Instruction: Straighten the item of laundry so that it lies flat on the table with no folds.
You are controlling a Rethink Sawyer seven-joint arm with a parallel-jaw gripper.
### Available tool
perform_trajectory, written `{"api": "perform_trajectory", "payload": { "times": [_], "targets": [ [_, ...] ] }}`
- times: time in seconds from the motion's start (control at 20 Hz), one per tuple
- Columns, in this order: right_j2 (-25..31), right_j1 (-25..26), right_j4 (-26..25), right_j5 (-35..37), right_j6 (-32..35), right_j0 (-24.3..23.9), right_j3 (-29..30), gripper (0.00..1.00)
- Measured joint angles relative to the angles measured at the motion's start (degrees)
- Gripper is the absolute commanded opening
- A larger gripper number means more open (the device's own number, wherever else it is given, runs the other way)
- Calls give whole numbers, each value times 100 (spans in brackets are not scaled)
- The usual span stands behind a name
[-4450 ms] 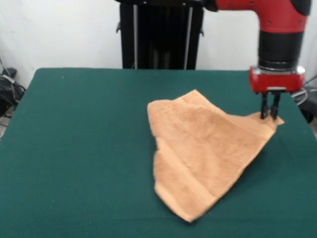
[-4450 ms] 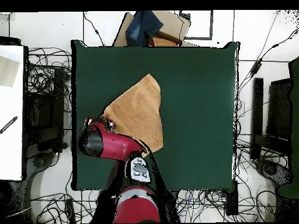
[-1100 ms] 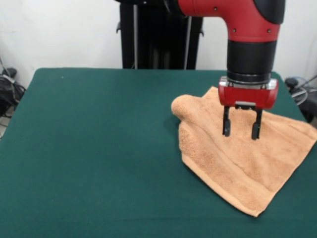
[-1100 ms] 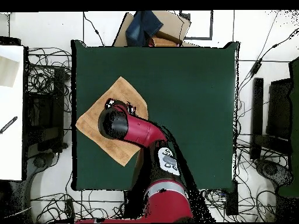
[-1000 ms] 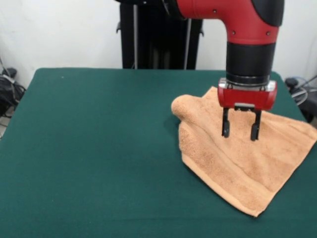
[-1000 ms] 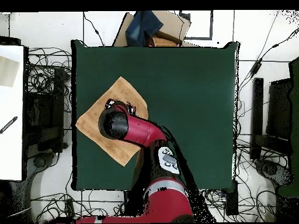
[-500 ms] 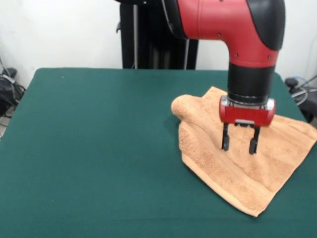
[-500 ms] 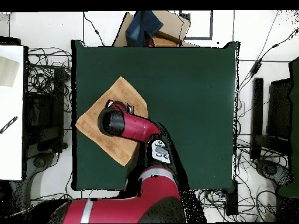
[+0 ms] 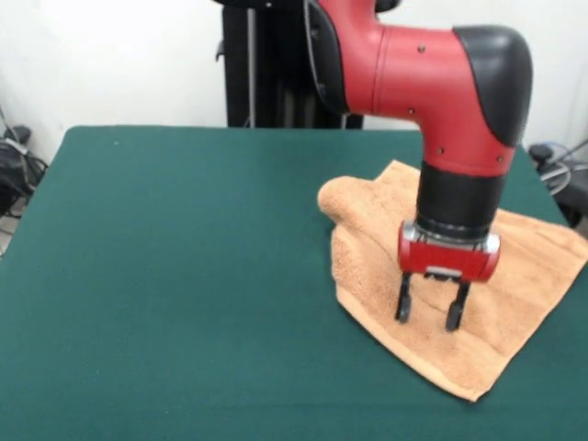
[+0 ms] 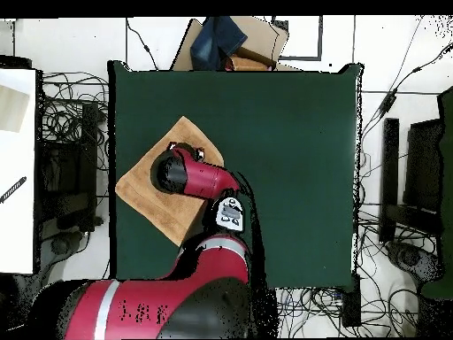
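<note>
The item of laundry (image 9: pixel 514 276), an orange-tan terry towel, lies on the right part of the green table (image 9: pixel 184 276). Most of it is spread out, but its far left corner is rolled into a rounded hump (image 9: pixel 342 197), and a long crease runs down from it. My gripper (image 9: pixel 427 313) points straight down over the towel's near left part. It is open, its fingertips (image 9: pixel 402 310) close above or touching the cloth, with nothing gripped. In the overhead view the arm covers the middle of the towel (image 10: pixel 142 190) on the table (image 10: pixel 292 159).
The towel's right corner reaches the table's right edge (image 9: pixel 581 248) in the front view. Beyond the table's top edge in the overhead view stands a cardboard box with blue cloth (image 10: pixel 232 42). Cables (image 10: pixel 66 115) lie around the table.
Since 4.4 s ago the gripper let go of the towel's corner and the towel now lies further right. Over the last second the open gripper has dropped lower and moved toward the towel's near edge.
</note>
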Motion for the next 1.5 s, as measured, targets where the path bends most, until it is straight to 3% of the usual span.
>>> {"api": "perform_trajectory", "payload": {
  "times": [0.75,1.1,1.5],
  "targets": [
    [-656,923,-11,1338,0,34,-2095,100],
    [-618,1165,-207,1509,0,-97,-2731,100],
    [-276,1368,-505,2282,-2,-500,-3502,100]
  ]
}}
